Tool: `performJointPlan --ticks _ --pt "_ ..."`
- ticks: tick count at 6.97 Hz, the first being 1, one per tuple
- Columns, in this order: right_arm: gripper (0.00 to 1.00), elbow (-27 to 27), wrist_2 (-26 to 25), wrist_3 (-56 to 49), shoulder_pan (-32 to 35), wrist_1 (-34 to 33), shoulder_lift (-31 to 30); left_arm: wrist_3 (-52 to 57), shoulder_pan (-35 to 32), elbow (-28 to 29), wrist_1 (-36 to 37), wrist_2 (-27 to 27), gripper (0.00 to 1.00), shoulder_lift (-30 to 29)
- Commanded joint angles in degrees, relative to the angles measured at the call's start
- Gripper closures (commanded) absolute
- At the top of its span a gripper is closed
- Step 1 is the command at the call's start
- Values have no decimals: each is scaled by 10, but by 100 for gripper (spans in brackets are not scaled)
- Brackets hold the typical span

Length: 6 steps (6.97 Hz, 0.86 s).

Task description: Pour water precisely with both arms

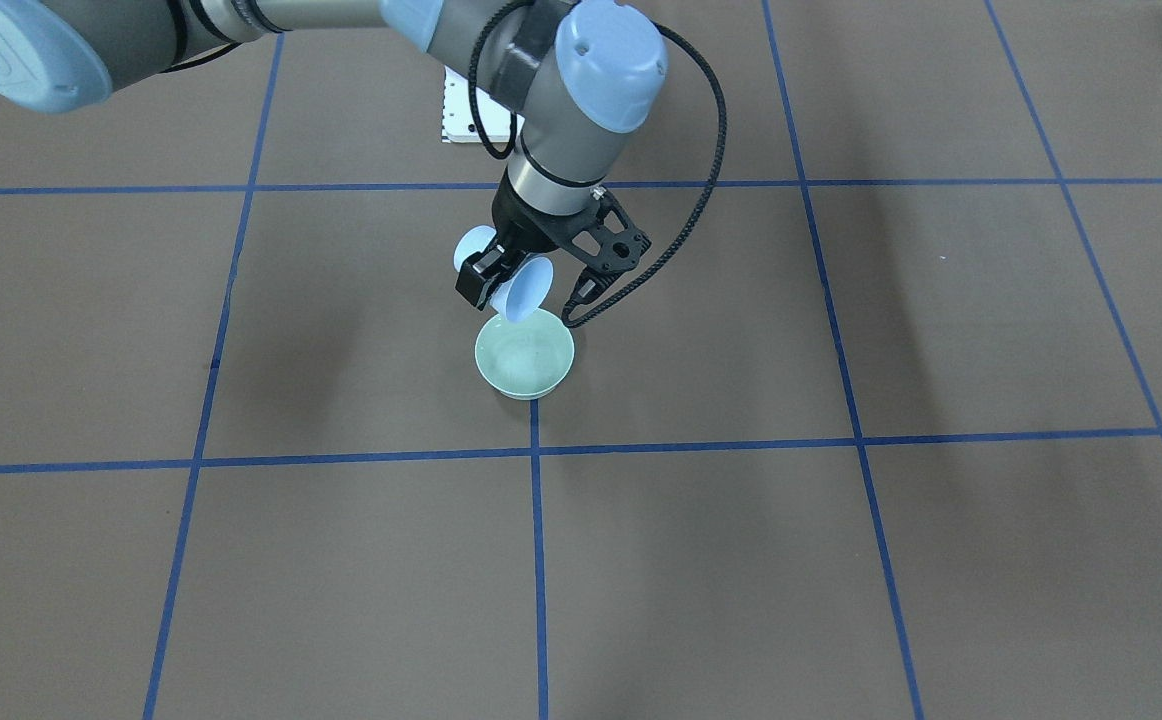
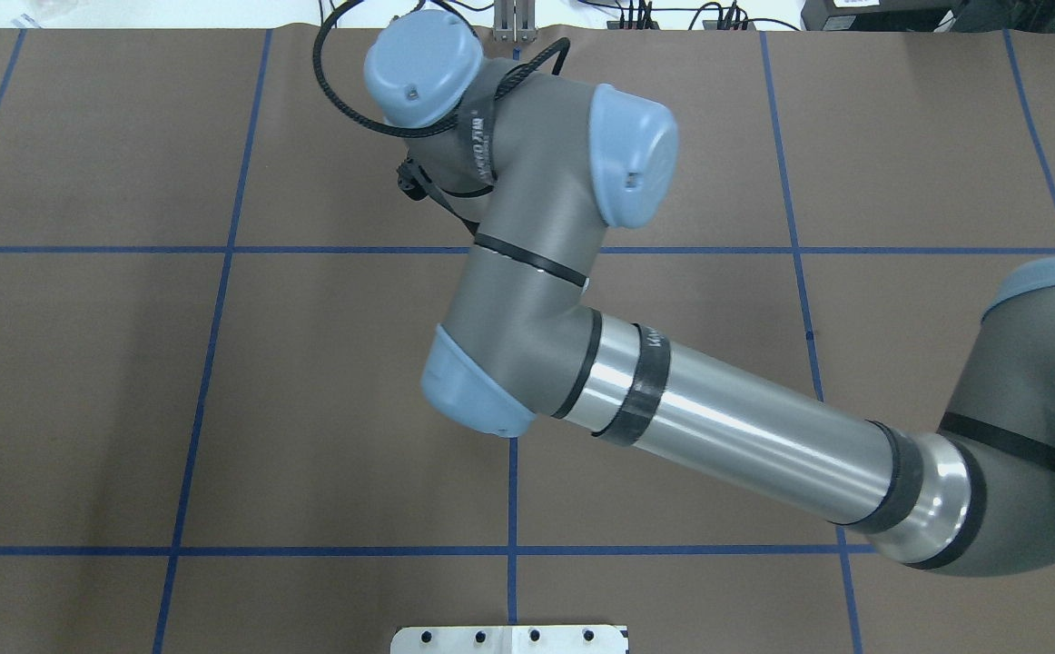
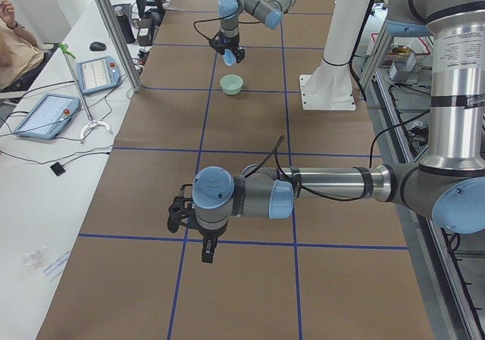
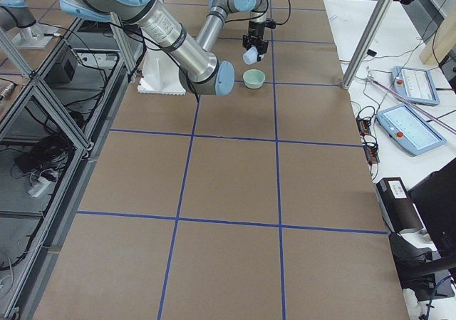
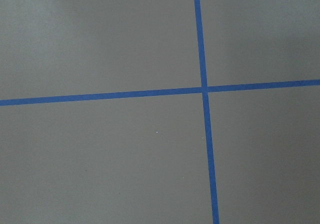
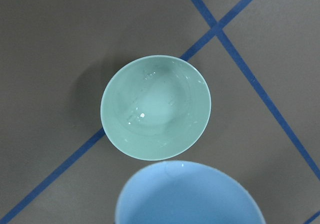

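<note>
Water: faint white glints of water (image 6: 142, 115) lie in the bottom of the mint-green bowl (image 6: 195, 134). No stream shows in any view, and how much is in there is hard to tell.
Handling: the water probably runs with the slightest tilt, so the pour is governed by the cup's angle, not by force.
Light-blue cup (image 1: 526, 288): tipped steeply, with its lip just over the bowl's near rim. It looks smooth, light and rigid (likely slick when wet), so a hold across the side wall suits it best.
Right gripper (image 1: 497, 277): clamped across the cup's side, with the fingers pressed against its wall.
Bowl: stands loose on the brown table (image 1: 841, 560), just beside a crossing of blue tape lines (image 6: 220, 27). A knock from the cup's lip could well slide it.
Left gripper (image 3: 206, 254): hangs high over bare table, well apart from the bowl. Only the side view shows it, so I cannot tell whether its fingers are apart or together.
</note>
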Motion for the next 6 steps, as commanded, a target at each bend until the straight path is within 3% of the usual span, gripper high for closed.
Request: performJointPlan --ticks 1,2,4,6 --pt "100 108 3 56 35 144 -114 -29 0 -1 -8 0 0 4" --pt "100 152 3 106 44 237 -177 -28 2 -1 -10 0 0 4" --pt "100 163 -3 227 56 431 -269 -25 2 -2 -12 0 0 4" --pt "100 201 -44 267 76 556 -382 -24 2 -2 -12 0 0 4"
